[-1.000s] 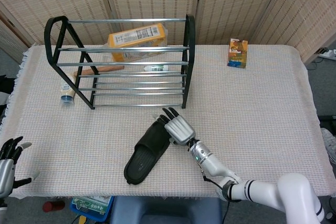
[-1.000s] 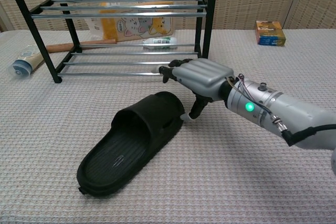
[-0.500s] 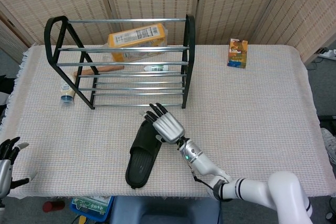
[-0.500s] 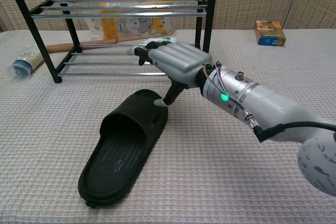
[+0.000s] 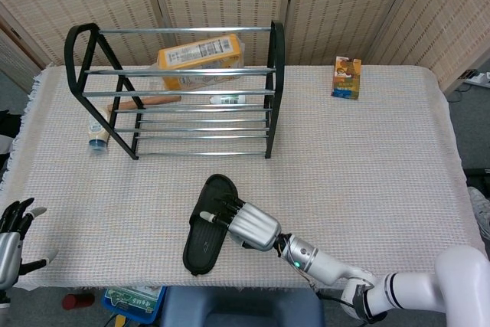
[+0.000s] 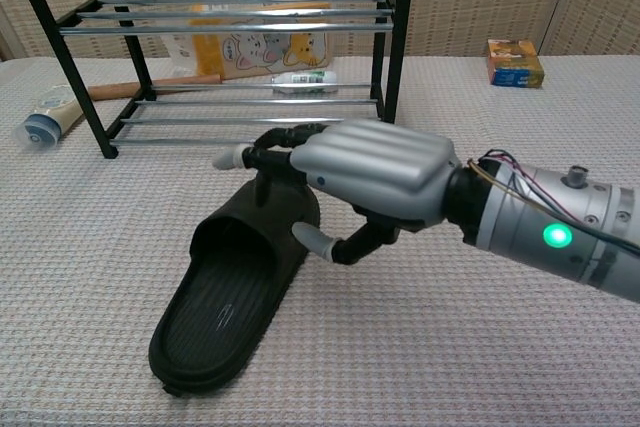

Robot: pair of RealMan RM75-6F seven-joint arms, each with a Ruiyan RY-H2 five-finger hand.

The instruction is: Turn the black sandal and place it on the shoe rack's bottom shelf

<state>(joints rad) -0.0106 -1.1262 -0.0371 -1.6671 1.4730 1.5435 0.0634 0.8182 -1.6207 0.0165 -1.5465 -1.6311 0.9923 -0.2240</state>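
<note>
Woven table cloth (image 5: 367,158) under everything, wicker screens behind. Landmark: shoe rack (image 5: 176,93), standing toward the far left of the table. Black sandal (image 5: 208,223) lies sole-down on the cloth, in front of the rack and well short of it, toe strap end pointing roughly at the rack's bottom shelf (image 6: 250,119), heel toward me. I have my right hand (image 6: 365,177) hovering over the strap end of the sandal, fingers (image 6: 262,155) spread and reaching over the strap, thumb tucked underneath beside it; it holds nothing as far as I can see, and I cannot tell from either view whether the fingertips touch the strap. Left hand (image 5: 11,239) sits idle at the near left table edge, far from the rack, fingers apart, empty. Judgement on progress: orientation looks about right for the shelf, so the turning seems mostly done; grasp, lift and placement onto the bottom shelf all remain. Shelf rails in front of the sandal look free.
</note>
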